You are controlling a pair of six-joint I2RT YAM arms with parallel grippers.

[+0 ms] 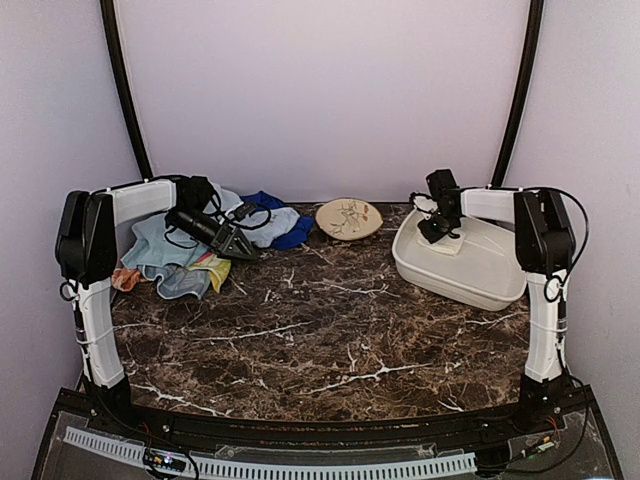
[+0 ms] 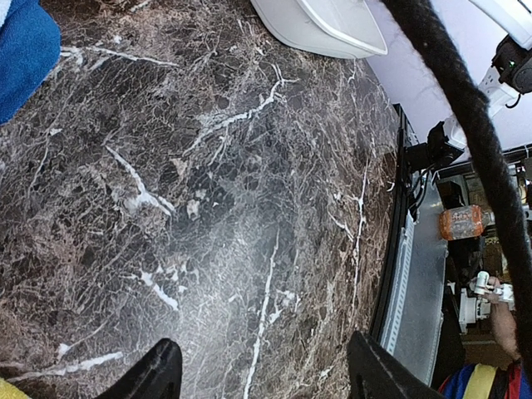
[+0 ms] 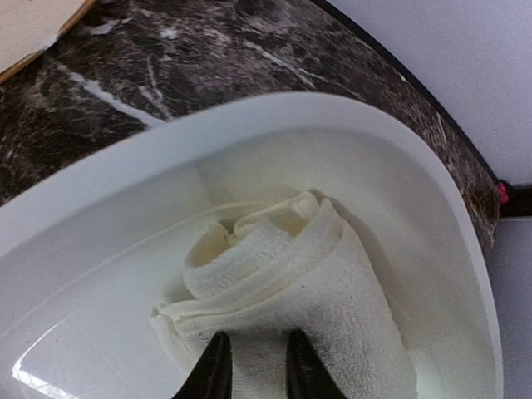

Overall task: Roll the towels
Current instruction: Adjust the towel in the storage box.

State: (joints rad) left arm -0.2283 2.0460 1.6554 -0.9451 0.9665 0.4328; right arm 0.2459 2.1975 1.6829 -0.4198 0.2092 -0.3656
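Observation:
A pile of loose towels lies at the back left: light blue [image 1: 160, 245], royal blue [image 1: 280, 222] and yellow [image 1: 213, 268]. My left gripper [image 1: 245, 250] hovers at the pile's right edge, pointing over bare marble. Its jaws [image 2: 262, 342] stand wide open with nothing between them. The royal blue towel [image 2: 25, 50] shows at the top left of the left wrist view. A rolled cream-white towel [image 3: 316, 274] lies inside the white tub [image 3: 166, 137]. My right gripper [image 3: 258, 341] reaches into the tub, and its fingers are opening slightly apart at that roll [image 1: 448, 243].
The white tub [image 1: 470, 285] stands at the back right of the marble table. A round beige patterned plate [image 1: 348, 218] sits at the back middle, between the towel pile and the tub. Black frame posts rise at both back corners.

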